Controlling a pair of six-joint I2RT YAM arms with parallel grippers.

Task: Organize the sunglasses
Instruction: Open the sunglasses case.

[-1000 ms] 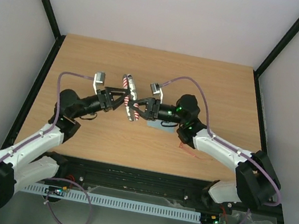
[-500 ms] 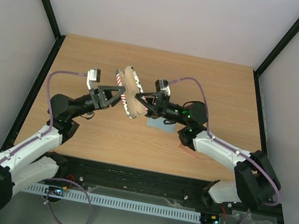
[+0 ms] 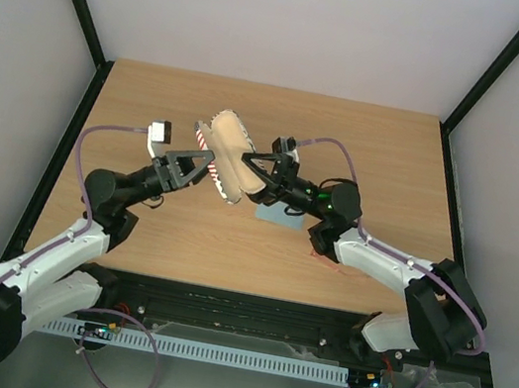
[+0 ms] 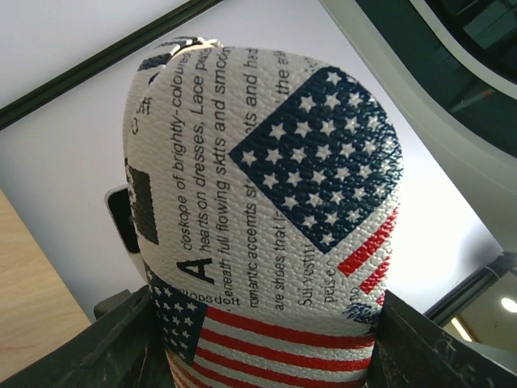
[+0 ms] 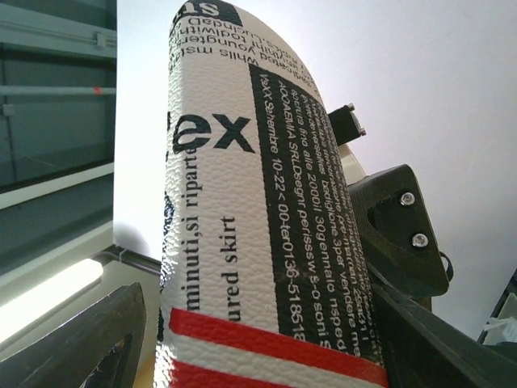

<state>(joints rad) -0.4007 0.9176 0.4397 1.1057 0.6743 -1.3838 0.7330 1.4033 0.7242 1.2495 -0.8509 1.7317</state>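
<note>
Flag-patterned case [image 3: 228,158] held open mid-frame, clamped by left gripper [image 3: 206,167]; right gripper [image 3: 250,166] flanks it, grip unclear; sunglasses [image 3: 319,256] on table [image 3: 397,158] lower right, not yet cased.

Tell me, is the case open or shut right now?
Open. In the top view the case shows tan lining between its spread halves, raised off the table between the left gripper and right gripper.

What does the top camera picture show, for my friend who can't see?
Two robot arms hold a flag-patterned case up between their jaws above a wooden table, its tan inside showing. A light blue cloth lies on the table near the right arm.
</note>
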